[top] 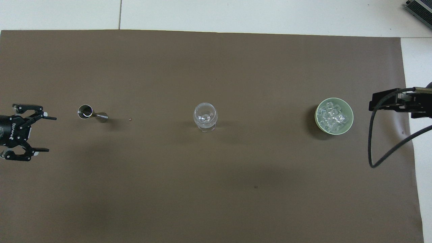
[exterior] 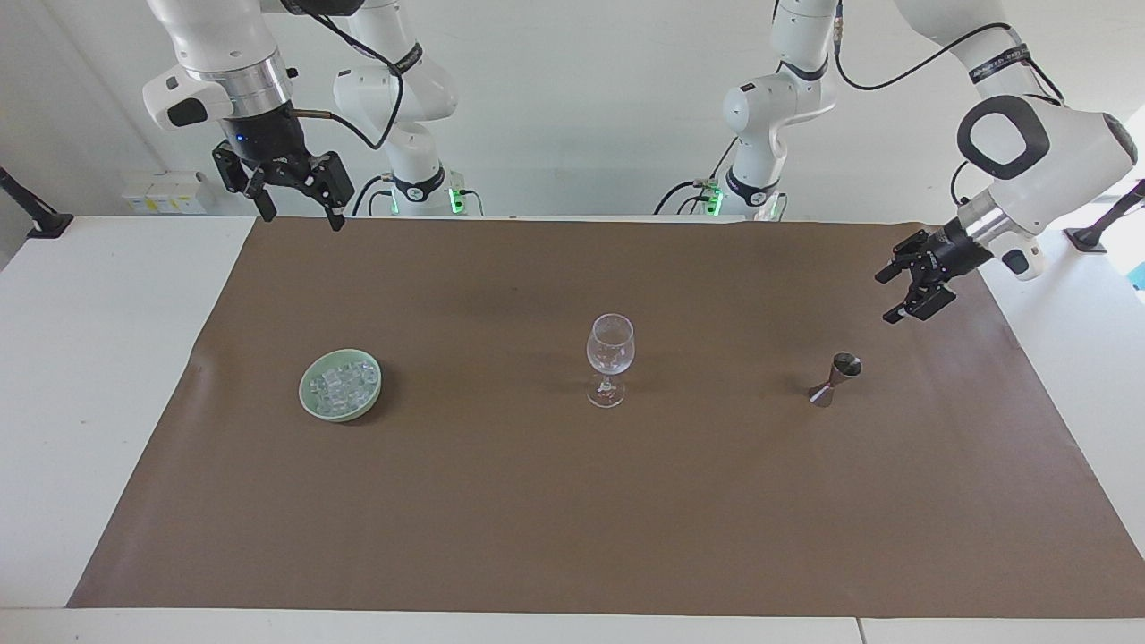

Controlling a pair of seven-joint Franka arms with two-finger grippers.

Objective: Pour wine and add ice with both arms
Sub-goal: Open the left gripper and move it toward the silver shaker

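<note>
Hovering left hand, jaws apart

A matt brown paper sheet covers most of the smooth white table. The wine glass is clear and glossy. The ice looks glassy and wet-bright, heaped in a smooth, pale green glazed bowl. The jigger is polished metal with a dull sheen. Both arms wear glossy white plastic shells with matt black caps; the left gripper and right gripper are matt black.
</note>
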